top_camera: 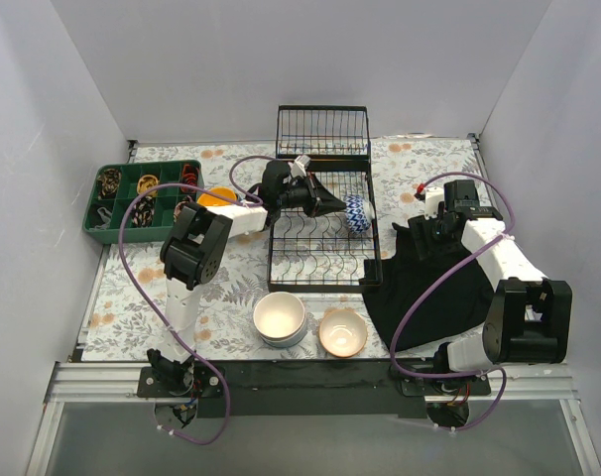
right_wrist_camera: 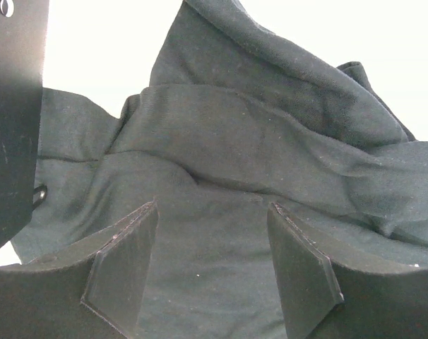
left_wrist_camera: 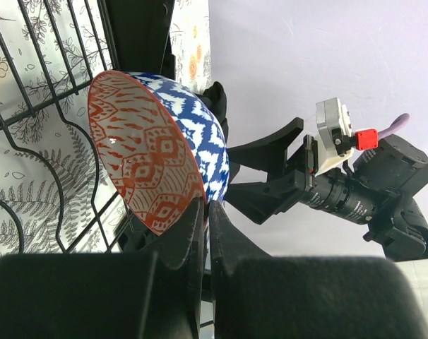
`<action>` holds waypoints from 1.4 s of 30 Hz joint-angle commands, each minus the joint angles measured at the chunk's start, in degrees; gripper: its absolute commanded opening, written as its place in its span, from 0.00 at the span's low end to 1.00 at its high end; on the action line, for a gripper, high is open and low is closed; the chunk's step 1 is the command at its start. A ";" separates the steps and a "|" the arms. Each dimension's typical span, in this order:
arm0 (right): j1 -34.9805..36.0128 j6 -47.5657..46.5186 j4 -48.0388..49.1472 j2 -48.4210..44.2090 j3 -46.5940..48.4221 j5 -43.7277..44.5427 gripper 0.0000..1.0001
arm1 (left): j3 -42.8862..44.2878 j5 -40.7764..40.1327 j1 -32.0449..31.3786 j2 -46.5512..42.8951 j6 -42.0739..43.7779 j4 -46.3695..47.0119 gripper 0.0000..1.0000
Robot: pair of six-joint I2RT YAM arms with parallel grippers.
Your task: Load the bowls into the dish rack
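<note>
**Patterned bowl set on edge in the rack**

The floral-covered bench (top_camera: 231, 283) carries the large black wire dish rack (top_camera: 320, 285) at centre, with a crumpled black cloth (top_camera: 429, 288) to its right. The blue-and-white ceramic bowl (left_wrist_camera: 154, 155), red-patterned inside, stands on edge among the rack's right-hand wires. The left pincer (left_wrist_camera: 205, 212) is clamped across its rim; the right pincer (right_wrist_camera: 210, 261) hangs spread over the cloth, holding nothing. Glazed ceramic is judged stiff, slick and chippable: a rim pinch suits it, released gently.
</note>
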 commanded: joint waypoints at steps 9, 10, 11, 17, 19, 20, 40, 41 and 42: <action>-0.38 0.13 0.79 -1.86 -0.19 -0.77 0.71 | 3.75 -0.24 -0.32 -2.43 4.98 -4.01 0.00; -0.38 0.13 0.87 -2.13 -0.37 -0.68 0.71 | 4.28 -0.24 -0.41 -2.34 5.33 -4.01 0.00; -0.38 0.21 0.87 -2.30 -0.63 -0.59 0.71 | 5.33 -0.07 -0.41 -2.16 5.51 -4.18 0.00; -0.29 0.30 0.78 -3.10 -1.87 -0.59 0.70 | 8.24 0.99 -1.02 -1.72 7.80 -6.47 0.00; -0.38 0.30 0.52 -2.92 -1.52 -0.59 0.71 | 8.15 0.99 -1.20 -1.63 7.88 -6.91 0.03; -0.38 0.30 0.35 -2.66 -1.34 -0.68 0.71 | 8.06 0.99 -1.20 -1.63 7.89 -7.00 0.04; -0.38 -0.93 -0.18 -1.51 1.47 0.55 0.71 | 13.95 -8.39 2.05 -10.32 26.76 -32.02 0.61; -0.29 -0.93 -0.01 -1.43 1.56 0.29 0.71 | 13.86 -9.02 2.84 -11.29 28.70 -33.96 0.62; -0.38 -0.93 0.17 -1.34 1.47 0.11 0.71 | 14.39 -9.73 4.50 -13.22 30.72 -37.72 0.62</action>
